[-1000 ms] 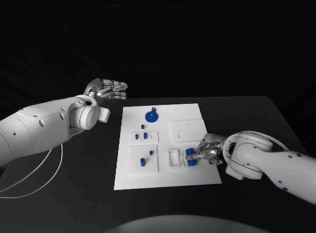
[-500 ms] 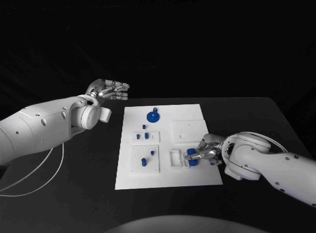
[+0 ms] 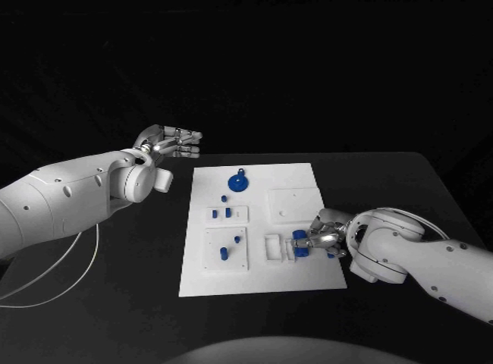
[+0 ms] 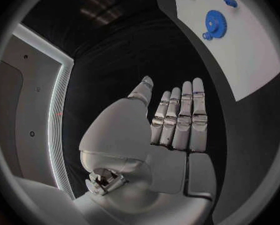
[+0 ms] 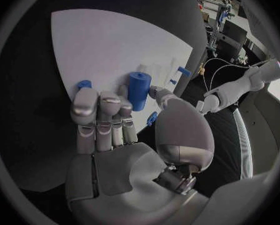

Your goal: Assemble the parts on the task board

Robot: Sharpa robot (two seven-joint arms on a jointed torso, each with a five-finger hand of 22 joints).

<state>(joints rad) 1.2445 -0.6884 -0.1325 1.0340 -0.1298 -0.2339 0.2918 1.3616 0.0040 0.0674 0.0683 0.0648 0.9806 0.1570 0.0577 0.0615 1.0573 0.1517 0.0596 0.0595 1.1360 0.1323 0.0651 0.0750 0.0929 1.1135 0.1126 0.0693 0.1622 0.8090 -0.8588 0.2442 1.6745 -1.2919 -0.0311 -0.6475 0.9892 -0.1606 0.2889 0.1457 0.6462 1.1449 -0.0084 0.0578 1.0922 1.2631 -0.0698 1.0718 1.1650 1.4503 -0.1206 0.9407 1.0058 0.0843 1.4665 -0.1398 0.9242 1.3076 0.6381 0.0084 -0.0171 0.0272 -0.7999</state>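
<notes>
- Right wrist view: I am seeing my right hand (image 5: 124, 120) pinching a blue cylinder (image 5: 138, 90) between thumb and fingers, over the task board (image 5: 108, 40); its lower end is showing between them.
- From the head view, the hand is covering only the middle of that part.
- My left hand (image 4: 174, 120) is hovering released, fingers straight, off the board's edge, with a blue gear (image 4: 215, 23) lying beyond its fingertips.

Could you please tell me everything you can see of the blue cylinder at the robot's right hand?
The blue cylinder is a short, smooth, matte peg that looks like plastic, with a round flat end face. It stands roughly upright over the task board, near the board's right edge in the head view. The right hand holds it between thumb and fingertips; whether its base touches the board cannot be told.
</notes>
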